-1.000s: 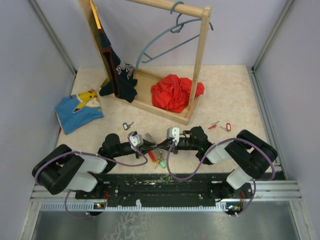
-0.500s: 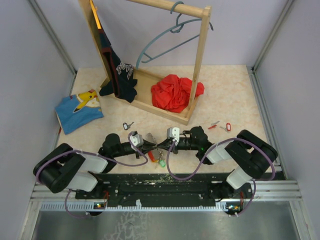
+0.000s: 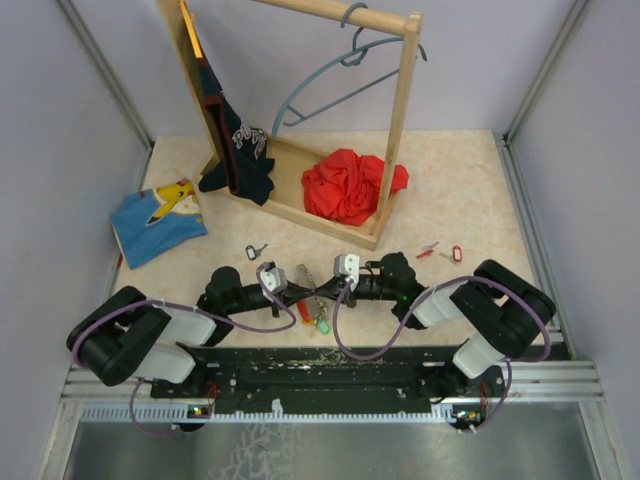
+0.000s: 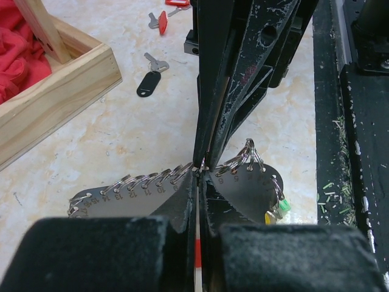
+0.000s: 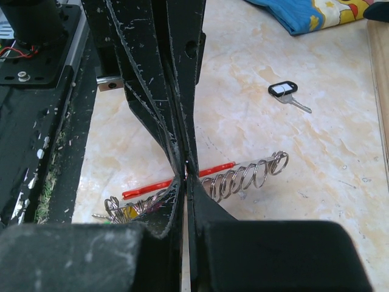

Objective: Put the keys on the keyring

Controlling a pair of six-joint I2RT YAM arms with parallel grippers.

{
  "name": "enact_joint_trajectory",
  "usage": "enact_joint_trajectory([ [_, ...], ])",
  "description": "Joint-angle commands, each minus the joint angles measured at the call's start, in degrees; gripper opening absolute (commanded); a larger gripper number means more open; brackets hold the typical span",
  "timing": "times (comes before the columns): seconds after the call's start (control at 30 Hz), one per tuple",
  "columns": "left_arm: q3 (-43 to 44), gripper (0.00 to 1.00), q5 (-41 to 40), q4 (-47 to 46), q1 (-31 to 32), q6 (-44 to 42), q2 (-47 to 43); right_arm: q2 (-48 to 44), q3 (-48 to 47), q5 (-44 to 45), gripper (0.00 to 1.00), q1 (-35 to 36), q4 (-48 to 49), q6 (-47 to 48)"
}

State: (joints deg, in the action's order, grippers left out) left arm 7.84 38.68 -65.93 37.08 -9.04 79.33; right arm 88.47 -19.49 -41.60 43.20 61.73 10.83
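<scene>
Near the front edge of the desk (image 3: 460,180) the two arms met tip to tip. The left tool (image 4: 199,182) and right tool (image 5: 185,176) were each pinched tight on the keyring (image 4: 130,193). A black-tagged key (image 4: 148,82) lay apart behind them.

Keyring (image 4: 121,204) middle at left end effector (image 4: 199,179)

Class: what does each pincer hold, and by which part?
The left pincer and the right pincer each pinch the keyring, from opposite sides, midway along its row of silver rings.
</scene>
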Motion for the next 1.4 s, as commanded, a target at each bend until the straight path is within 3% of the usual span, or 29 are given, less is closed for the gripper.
enact_joint_trajectory([
  [0.0, 0.9, 0.0, 0.2, -0.8, -0.2, -0.2, -0.2, -2.6, 0.0, -0.2, 0.0, -0.3, 4.8, -1.3],
  [0.13, 1.2, 0.0, -0.3, 1.2, -0.2, -0.8, -1.4, -6.4, -0.2, 3.6, 0.0, -0.3, -0.1, -2.7],
  [0.23, 2.0, 0.0, -1.2, 4.9, -0.2, -1.4, -2.3, -11.1, -0.6, 8.1, 0.13, -0.3, -6.7, -4.1],
  [0.47, 3.4, 0.0, -3.4, 9.5, -0.2, -2.2, -3.2, -22.0, -5.8, 20.7, 0.23, -0.4, -33.2, -9.2],
  [0.73, 3.8, 0.0, -4.3, 12.2, -0.1, -3.3, -4.4, -30.1, -7.3, 40.1, 0.72, -1.4, -49.5, -14.9],
  [0.9, 3.9, 0.0, -4.6, 12.4, -0.2, -3.1, -4.4, -30.4, -8.0, 44.1, 0.87, -4.9, -55.3, -20.6],
  [1.07, 3.7, 0.0, -5.7, 12.3, -0.2, -1.9, -5.2, -26.5, -9.5, 42.7, 0.88, -12.6, -57.4, -24.8],
  [1.37, 2.6, 0.0, -7.1, 12.5, -0.2, -2.1, -8.2, -16.6, -10.8, 35.3, 0.73, -21.8, -50.4, -26.6],
])
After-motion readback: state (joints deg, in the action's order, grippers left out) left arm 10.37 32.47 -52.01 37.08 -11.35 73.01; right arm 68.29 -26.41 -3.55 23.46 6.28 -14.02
